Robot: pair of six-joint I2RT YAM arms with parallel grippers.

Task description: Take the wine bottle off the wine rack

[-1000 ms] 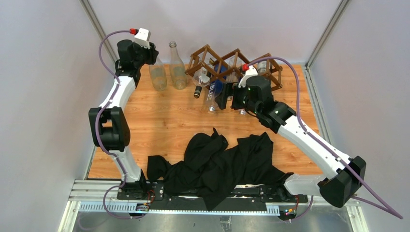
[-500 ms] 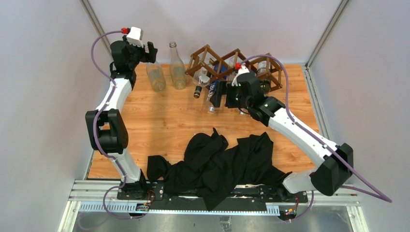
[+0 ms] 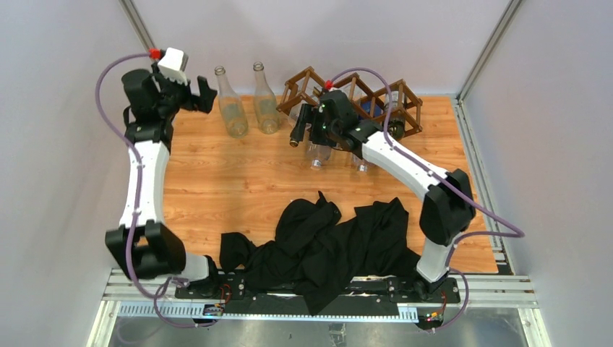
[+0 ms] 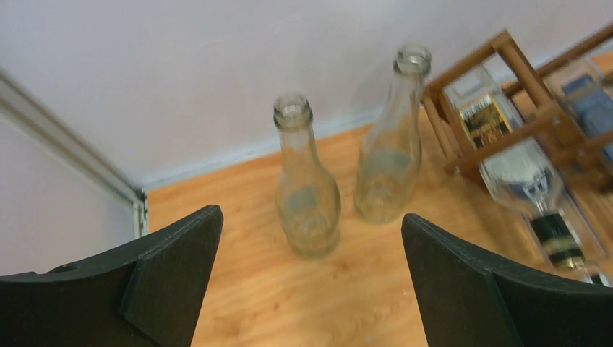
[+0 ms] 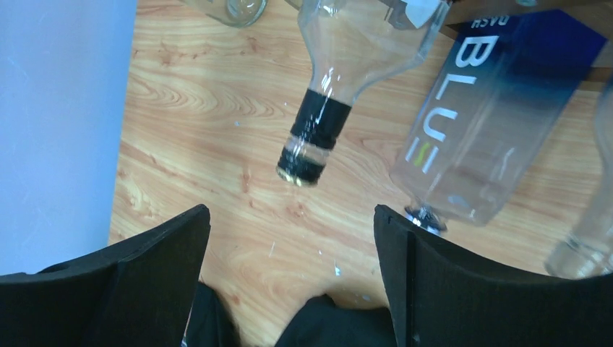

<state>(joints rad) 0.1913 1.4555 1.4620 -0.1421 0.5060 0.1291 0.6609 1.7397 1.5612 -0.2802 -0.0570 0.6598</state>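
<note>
The left gripper, at upper left, is spread wide and empty, facing an upright clear bottle and a second clear bottle beside it. The right gripper, jaws apart and holding nothing, hovers above the black-capped wine bottle. That bottle lies in the wine rack at upper centre, beside a blue-labelled bottle.

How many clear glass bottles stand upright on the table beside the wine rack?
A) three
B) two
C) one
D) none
B: one clear bottle and a second clear bottle stand upright side by side next to the wine rack, while the rest lie in its cells.
</note>
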